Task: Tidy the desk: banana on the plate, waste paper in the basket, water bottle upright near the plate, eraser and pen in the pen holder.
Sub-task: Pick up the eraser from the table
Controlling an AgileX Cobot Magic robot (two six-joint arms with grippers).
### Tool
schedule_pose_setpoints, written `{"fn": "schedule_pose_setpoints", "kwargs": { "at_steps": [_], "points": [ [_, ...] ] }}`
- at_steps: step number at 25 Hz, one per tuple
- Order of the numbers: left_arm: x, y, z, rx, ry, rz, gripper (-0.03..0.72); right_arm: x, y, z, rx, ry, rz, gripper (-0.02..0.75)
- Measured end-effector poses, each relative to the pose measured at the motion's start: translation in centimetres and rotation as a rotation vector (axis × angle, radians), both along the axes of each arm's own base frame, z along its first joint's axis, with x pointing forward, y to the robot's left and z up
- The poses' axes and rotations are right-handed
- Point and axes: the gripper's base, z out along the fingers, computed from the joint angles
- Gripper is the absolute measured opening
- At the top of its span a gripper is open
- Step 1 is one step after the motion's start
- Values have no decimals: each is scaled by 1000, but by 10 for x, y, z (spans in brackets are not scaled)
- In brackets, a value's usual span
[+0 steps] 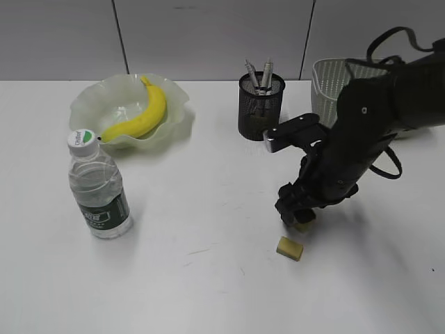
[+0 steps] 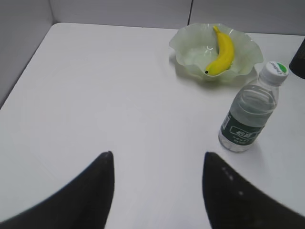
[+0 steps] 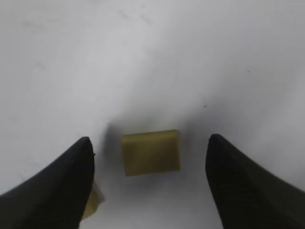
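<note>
The yellow banana (image 1: 142, 115) lies in the ruffled pale green plate (image 1: 87, 104) at the back left; both also show in the left wrist view, banana (image 2: 223, 50) and plate (image 2: 188, 45). The water bottle (image 1: 97, 188) (image 2: 248, 117) stands upright in front of the plate. The black mesh pen holder (image 1: 261, 108) holds pens. A small yellowish eraser (image 1: 290, 248) (image 3: 150, 152) lies on the desk (image 1: 208, 209). My right gripper (image 1: 297, 217) (image 3: 149, 139) is open just above it, a finger on each side. My left gripper (image 2: 158, 157) is open and empty over bare desk. The waste paper is out of view.
The sage-green basket (image 1: 330, 87) stands at the back right, partly behind my right arm. A second small yellowish piece (image 3: 93, 202) lies by the right gripper's left finger. The desk's left edge and a grey wall show in the left wrist view.
</note>
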Motion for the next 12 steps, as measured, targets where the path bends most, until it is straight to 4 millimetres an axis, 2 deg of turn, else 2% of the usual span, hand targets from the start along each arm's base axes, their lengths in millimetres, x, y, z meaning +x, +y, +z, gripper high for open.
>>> {"fn": "schedule_pose_setpoints", "kwargs": {
  "at_steps": [4, 6, 8, 12],
  "points": [
    [0, 0, 0, -1, 0, -1, 428, 2, 0, -16, -27, 18, 16, 547],
    [0, 0, 0, -1, 0, -1, 426, 3, 0, -16, -25, 13, 17, 465],
    [0, 0, 0, -1, 0, -1, 426, 4, 1, -15, -24, 12, 17, 304],
    [0, 0, 0, -1, 0, -1, 426, 8, 3, 1, -3, -28, 17, 305]
  ]
}}
